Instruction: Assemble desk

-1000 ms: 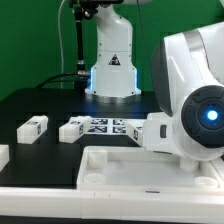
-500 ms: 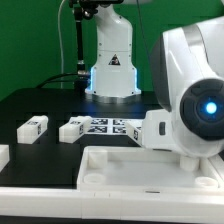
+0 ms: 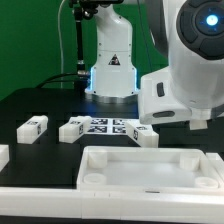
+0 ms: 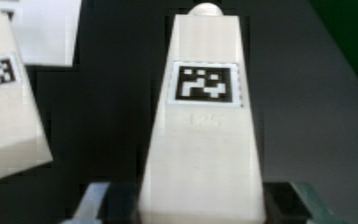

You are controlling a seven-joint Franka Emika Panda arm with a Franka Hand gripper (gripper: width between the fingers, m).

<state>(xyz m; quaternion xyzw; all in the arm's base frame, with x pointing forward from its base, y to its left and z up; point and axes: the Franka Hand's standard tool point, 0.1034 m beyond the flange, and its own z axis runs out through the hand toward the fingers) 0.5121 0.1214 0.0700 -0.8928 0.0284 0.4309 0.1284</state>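
Gripper (image 4: 194, 203): pinched on one white square-section leg (image 4: 202, 130), with a dark finger (image 4: 98, 200) pressed to each flank. Gripped near one end and lying along the wrist camera's line of sight, rounded tip farthest away. Probably held so for lowering tip-first into a socket (a judgement, not seen). Only one end made out in the exterior view, the rest hidden there behind the arm's bulky white wrist (image 3: 185, 70).

Tabletop (image 3: 140, 153): lying rim-up at the front of the dark table (image 3: 40, 105), nearest the exterior camera. Corner sockets (image 3: 92, 173) facing up and seemingly vacant, likely set so to take legs from above. No leg fitted yet.

Loose legs: one (image 3: 33, 126) flat on the table at the exterior view's left. Another (image 3: 73, 129) just beside the marker board (image 3: 108, 126). A third (image 3: 143, 135) at the board's far side, below the wrist. Possibly a fourth (image 3: 3, 155), cut off at the frame's edge (identity uncertain).

Labels: square black-and-white tag (image 4: 202, 83) on the held leg's upper face, pattern only, no letters. Similar tags on the loose legs and the board. Triangular warning sticker (image 3: 113, 60) on the arm's base (image 3: 100, 45), symbol too small to read. No brand name legible anywhere.
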